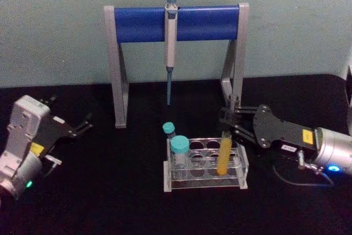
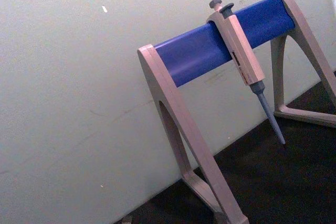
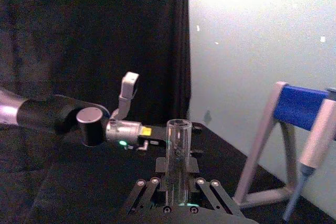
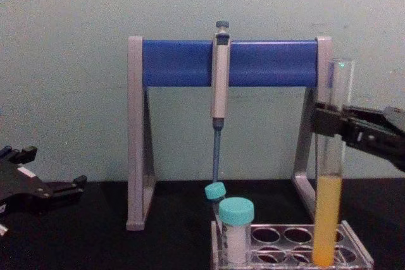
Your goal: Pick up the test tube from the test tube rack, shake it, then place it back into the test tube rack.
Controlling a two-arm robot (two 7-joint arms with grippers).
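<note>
The test tube (image 4: 329, 175), clear with yellow liquid in its lower part, stands upright with its bottom in a right-hand hole of the test tube rack (image 4: 288, 235). In the head view the test tube (image 1: 223, 158) sits near the right end of the test tube rack (image 1: 204, 184). My right gripper (image 4: 330, 121) reaches in from the right and is shut on the tube's upper glass, above the liquid. The right wrist view has the test tube (image 3: 178, 150) upright between the fingers of the right gripper (image 3: 178, 179). My left gripper (image 1: 71, 111) rests open at the far left.
A grey-and-blue pipette stand (image 1: 176, 23) straddles the table behind the rack, with a grey pipette (image 1: 170, 53) hanging from its bar. Two teal-capped vials (image 1: 179, 155) stand at the rack's left end. The black tabletop ends at a pale wall behind.
</note>
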